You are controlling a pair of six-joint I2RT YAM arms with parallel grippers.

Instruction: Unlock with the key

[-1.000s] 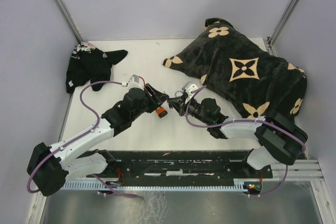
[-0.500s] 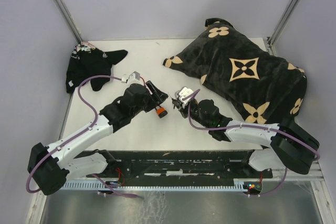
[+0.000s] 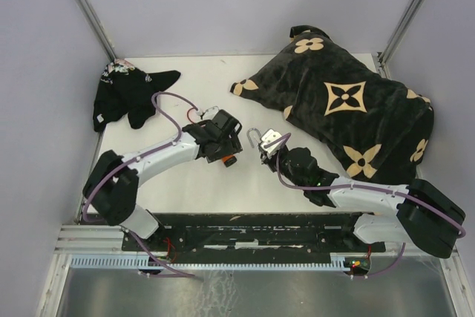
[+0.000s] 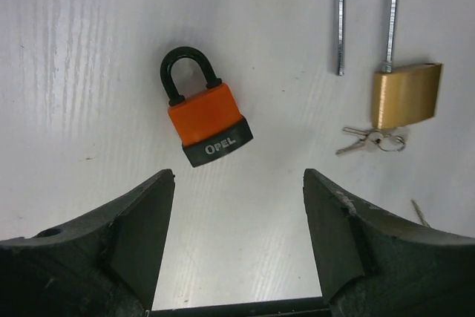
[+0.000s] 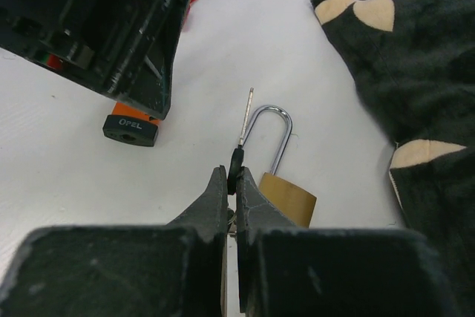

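My left gripper (image 4: 237, 176) hangs open over the table (image 4: 89, 72), jaws spread wide with nothing between them. The orange lock (image 4: 208, 116) lies flat just ahead of the gap, its black shackle (image 4: 170, 83) seated shut. My right gripper (image 5: 231, 174) is pinched closed on what looks like the key (image 5: 245, 118), held by its dark head with the thin blade edge-on and pointing forward. I cannot make out its teeth.

The brass lock (image 4: 405, 94) lies to the right, its shackle already sprung, with small keys (image 4: 369, 139) at its base. I take the orange one to be the lock left to open.

It looks small, dense and rigid, with a smooth coated body, so I expect it to skate on this slick table under any push from the key. I would clamp it with the left jaws across the two flat orange faces or the narrow sides, low on the body. That leaves the black base free, since that is where I judge the keyhole to be. The shackle is a poor hold: round, thin, and it has to move.

The key is stiff but thin and slippery, and could pivot in my pinch when turned. Flat pads on its head should resist that twist.
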